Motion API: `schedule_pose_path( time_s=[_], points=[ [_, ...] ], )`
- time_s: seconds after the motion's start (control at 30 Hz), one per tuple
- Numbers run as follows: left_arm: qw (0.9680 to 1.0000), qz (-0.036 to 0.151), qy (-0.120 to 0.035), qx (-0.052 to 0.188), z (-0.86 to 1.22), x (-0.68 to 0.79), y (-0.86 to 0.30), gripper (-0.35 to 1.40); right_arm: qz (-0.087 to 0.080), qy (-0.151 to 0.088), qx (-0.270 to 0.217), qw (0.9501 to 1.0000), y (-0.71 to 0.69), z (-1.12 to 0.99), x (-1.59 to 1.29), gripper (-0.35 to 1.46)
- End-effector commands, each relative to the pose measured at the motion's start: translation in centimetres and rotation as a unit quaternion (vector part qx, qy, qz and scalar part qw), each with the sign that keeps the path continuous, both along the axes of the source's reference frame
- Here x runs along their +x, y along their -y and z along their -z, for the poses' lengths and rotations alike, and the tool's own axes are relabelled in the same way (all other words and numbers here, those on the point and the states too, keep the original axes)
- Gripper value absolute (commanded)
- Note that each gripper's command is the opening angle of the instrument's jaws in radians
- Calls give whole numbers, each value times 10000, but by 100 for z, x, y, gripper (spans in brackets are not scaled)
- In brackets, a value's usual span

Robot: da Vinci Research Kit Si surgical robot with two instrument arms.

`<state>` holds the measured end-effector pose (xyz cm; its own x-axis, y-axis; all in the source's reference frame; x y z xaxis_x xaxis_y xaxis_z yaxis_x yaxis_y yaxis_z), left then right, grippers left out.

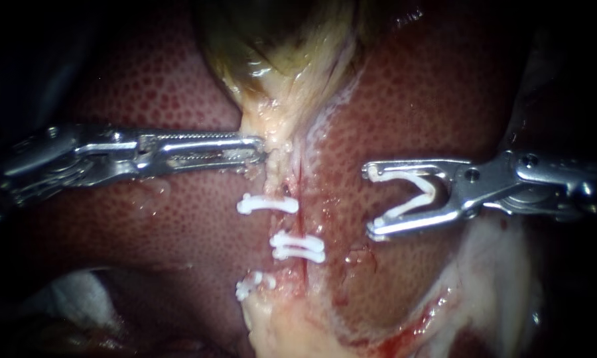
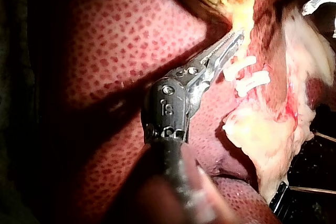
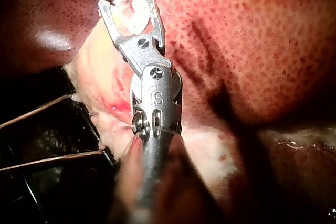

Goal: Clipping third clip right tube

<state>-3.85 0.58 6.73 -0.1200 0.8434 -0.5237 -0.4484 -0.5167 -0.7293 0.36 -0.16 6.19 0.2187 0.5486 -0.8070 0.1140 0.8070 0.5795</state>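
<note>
While tensing gallbladder (image 1: 278,53) with clamped left pincer (image 1: 262,149), seat the open clip (image 1: 414,192) gripped by right pincer (image 1: 370,201) squarely across the tube (image 1: 280,176).

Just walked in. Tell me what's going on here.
The left instrument has its tool shut on the pale tissue just below the gallbladder, holding it over the liver. The right instrument carries an open white clip in its tool and hangs off to one side, apart from the tubes. Several closed clips already sit across the tubes. The loaded one is not yet around anything.
</note>
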Motion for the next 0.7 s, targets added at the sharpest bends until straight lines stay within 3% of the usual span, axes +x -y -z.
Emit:
schedule_pose_path(
  time_s=[0.03, 0.23, 0.4, 0.7],
  points=[
    [10000, -1, 1, 0, 0, 0, 0, -35, 1, -2, -1, 10000, 0, 0, 0, 49],
    [10000, -38, 33, 27, 6, 12, -5, -35, 5, -7, -29, 10000, 0, 0, 0, 49],
    [10000, 17, -79, -16, 27, 39, -21, -35, 19, -2, -60, 10000, 0, 0, 0, 49],
    [9995, 185, -82, -257, 69, 80, -42, -35, 32, 4, -90, 10000, 0, 0, 0, 49]
  ],
)
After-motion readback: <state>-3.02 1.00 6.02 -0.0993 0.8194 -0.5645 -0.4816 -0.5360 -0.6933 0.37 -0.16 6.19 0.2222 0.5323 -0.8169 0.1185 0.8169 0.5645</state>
